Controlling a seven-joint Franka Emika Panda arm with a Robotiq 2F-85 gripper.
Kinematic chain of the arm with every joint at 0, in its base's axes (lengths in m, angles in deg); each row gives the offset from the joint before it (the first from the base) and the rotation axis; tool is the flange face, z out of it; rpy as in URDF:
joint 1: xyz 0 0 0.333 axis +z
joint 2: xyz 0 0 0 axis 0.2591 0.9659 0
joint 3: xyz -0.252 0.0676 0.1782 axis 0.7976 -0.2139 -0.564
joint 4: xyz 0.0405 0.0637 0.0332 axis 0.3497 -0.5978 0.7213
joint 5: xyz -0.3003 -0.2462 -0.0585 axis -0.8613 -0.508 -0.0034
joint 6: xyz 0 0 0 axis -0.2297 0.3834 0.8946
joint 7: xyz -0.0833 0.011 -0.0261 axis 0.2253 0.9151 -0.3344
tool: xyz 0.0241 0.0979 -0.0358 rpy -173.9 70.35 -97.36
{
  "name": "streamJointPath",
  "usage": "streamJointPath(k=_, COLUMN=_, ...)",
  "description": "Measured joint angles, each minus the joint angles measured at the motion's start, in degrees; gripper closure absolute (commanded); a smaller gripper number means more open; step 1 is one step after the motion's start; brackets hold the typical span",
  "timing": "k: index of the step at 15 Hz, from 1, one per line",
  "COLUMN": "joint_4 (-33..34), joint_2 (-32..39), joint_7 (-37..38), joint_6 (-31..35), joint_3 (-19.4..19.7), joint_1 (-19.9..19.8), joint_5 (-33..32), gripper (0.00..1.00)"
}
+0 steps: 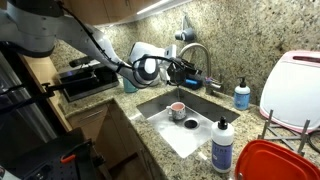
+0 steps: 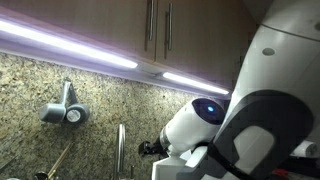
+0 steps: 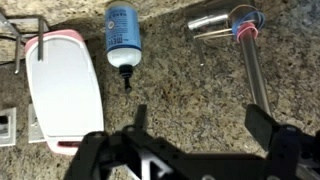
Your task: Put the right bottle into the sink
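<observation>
The right bottle [image 1: 222,145], tall and white with a black cap and a bluish label, stands upright on the granite at the sink's near corner. The sink [image 1: 188,141] is a grey steel basin with a curved chrome faucet [image 1: 201,55] behind it. My gripper [image 1: 190,72] hovers above the sink's back edge beside the faucet, well away from the bottle. In the wrist view the gripper [image 3: 202,125] is open, with only speckled backsplash between its black fingers [image 3: 266,127]. That view shows the faucet [image 3: 243,30] but not the white bottle.
A smaller blue pump bottle [image 1: 242,95] [image 3: 120,35] stands behind the sink, next to a white and pink cutting board [image 1: 293,85] [image 3: 65,92]. A cup [image 1: 177,109] sits in the basin. A red lid [image 1: 275,160] lies near the white bottle. A black appliance [image 1: 88,80] stands on the counter beyond the sink.
</observation>
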Motion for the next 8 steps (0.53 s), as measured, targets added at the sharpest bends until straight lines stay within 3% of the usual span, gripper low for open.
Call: streamJointPath(k=8, joint_4=3.33, joint_2=-4.01, joint_7=3.45, joint_6=-0.05, joint_3=-0.78, joint_1=-0.62, joint_5=2.01, gripper=0.0)
